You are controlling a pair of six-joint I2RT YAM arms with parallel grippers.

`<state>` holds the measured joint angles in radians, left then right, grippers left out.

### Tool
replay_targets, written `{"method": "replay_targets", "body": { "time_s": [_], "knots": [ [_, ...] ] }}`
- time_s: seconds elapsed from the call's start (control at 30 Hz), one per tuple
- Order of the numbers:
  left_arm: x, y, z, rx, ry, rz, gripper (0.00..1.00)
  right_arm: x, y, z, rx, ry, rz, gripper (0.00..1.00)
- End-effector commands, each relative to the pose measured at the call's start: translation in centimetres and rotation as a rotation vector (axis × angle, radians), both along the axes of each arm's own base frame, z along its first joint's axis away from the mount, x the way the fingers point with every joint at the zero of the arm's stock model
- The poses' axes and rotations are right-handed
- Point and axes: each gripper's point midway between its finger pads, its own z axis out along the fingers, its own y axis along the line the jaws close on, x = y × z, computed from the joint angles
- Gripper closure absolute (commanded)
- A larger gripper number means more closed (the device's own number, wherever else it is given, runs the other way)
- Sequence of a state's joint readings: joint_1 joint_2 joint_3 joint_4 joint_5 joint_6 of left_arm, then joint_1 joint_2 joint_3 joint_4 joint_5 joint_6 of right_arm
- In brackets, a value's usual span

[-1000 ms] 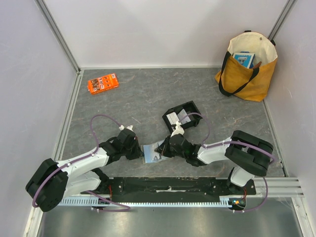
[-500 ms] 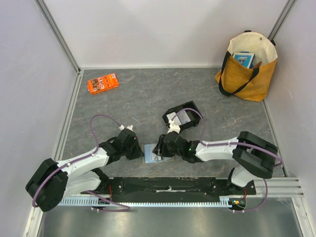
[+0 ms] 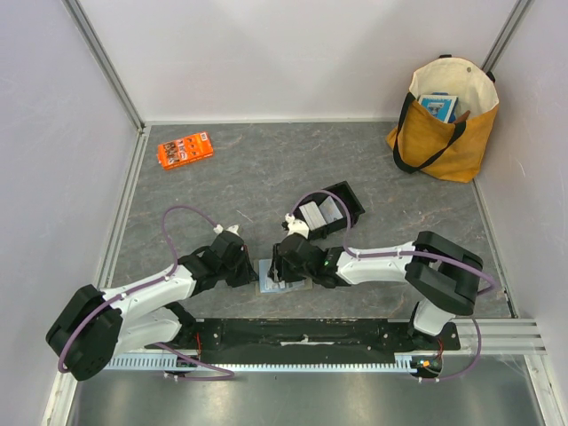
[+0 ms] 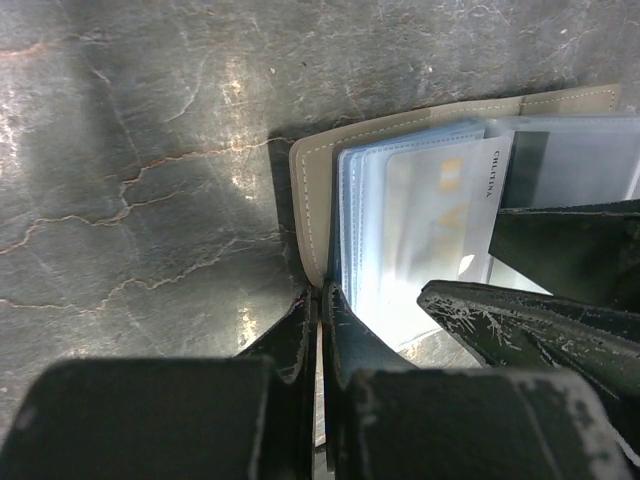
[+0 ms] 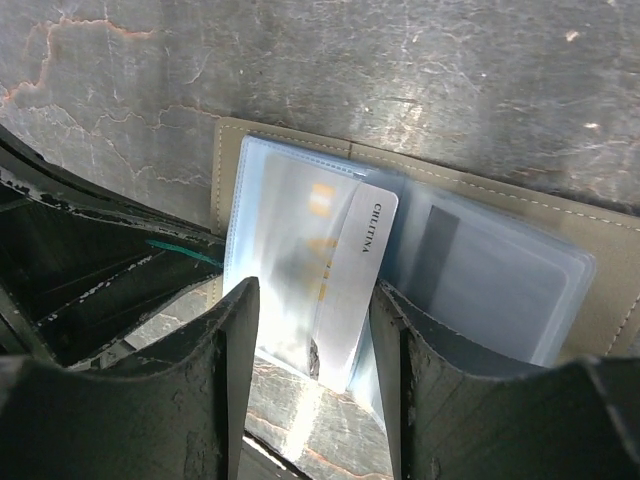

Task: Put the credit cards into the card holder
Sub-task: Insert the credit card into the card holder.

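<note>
The taupe card holder [image 3: 284, 275] lies open on the table between both grippers, its pale blue sleeves [image 4: 400, 200] facing up. My left gripper [image 4: 318, 300] is shut on the edge of the holder's cover midway along its left side. A whitish credit card [image 5: 355, 265] with small print along one edge sits partly inside a clear sleeve of the card holder [image 5: 500, 215]. My right gripper [image 5: 315, 325] hovers open over that card, one finger on each side, not pinching it. More pale cards [image 3: 312, 214] lie in the black tray.
The black open tray [image 3: 342, 202] stands just behind the right gripper. An orange packet [image 3: 185, 149] lies at the back left. A yellow tote bag [image 3: 444, 120] stands at the back right corner. Walls close the table in on three sides.
My right gripper has opened and let go of the card, and it has turned in place over the card holder. The left gripper has kept its grip in the same place.
</note>
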<state>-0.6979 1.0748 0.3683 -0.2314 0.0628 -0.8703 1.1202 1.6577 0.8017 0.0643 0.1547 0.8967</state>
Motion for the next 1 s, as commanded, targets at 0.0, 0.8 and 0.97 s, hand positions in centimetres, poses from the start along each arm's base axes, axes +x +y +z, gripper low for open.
{"method": "replay_targets", "body": {
  "time_s": [0.0,0.8,0.97],
  "knots": [
    [0.8,-0.7,1.2,-0.02,-0.037,-0.011,0.98,-1.1,2.3,0.7,0.014,0.023,0.07,0.45],
    [0.7,-0.4,1.6,-0.019,-0.046,-0.006,0.98,1.0,1.1,4.0,0.063,-0.112,0.002,0.48],
    [0.6,-0.3,2.3,-0.033,-0.066,-0.008,0.98,3.1,-0.3,8.2,0.085,-0.22,-0.005,0.41]
  ]
}}
